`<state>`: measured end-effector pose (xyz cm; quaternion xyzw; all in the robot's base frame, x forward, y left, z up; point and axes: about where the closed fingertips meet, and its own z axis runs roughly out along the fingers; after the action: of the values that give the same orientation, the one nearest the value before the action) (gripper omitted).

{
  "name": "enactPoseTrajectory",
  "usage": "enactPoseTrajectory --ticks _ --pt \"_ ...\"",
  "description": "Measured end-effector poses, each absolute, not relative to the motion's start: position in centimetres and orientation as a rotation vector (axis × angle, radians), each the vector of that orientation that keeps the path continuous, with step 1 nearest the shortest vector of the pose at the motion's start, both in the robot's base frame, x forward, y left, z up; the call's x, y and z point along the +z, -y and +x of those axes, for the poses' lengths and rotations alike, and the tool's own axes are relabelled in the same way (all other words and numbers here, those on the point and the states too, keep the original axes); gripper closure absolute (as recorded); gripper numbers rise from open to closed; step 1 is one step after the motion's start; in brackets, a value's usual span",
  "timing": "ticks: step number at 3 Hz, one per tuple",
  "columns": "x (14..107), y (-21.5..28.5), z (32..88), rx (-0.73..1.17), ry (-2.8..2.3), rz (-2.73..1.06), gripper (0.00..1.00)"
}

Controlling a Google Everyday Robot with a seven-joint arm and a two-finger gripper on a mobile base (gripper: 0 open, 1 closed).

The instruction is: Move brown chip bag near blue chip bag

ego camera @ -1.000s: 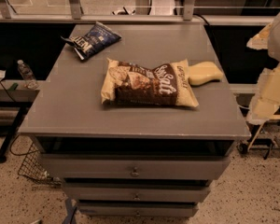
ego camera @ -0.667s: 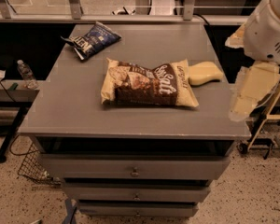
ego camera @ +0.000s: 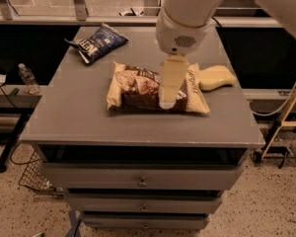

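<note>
Your pincer [ego camera: 170, 85] hides the middle of the brown chip bag [ego camera: 138, 88], and you cannot tell whether it is apart or together, or touching the bag. The arm [ego camera: 187, 14] is cut off at the top edge. The brown chip bag lies mid-desk [ego camera: 79, 112] beneath the pincer. The blue chip bag [ego camera: 99, 42] sits well apart, far left.

One gripper [ego camera: 169, 101] above one brown chip bag [ego camera: 137, 89], plus one blue chip bag [ego camera: 99, 42], one yellow squash-shaped object, one bottle [ego camera: 27, 78]
</note>
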<state>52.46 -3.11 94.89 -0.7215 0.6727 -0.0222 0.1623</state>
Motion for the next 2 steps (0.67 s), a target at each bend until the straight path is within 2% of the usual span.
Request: enactPoseTrajectory --ticks 1,2 --pt "92.1 -1.2 54.8 -0.022 -1.900 -2.069 0.00" --pt "88.3 -2.5 57.1 0.050 -1.961 -2.042 0.18"
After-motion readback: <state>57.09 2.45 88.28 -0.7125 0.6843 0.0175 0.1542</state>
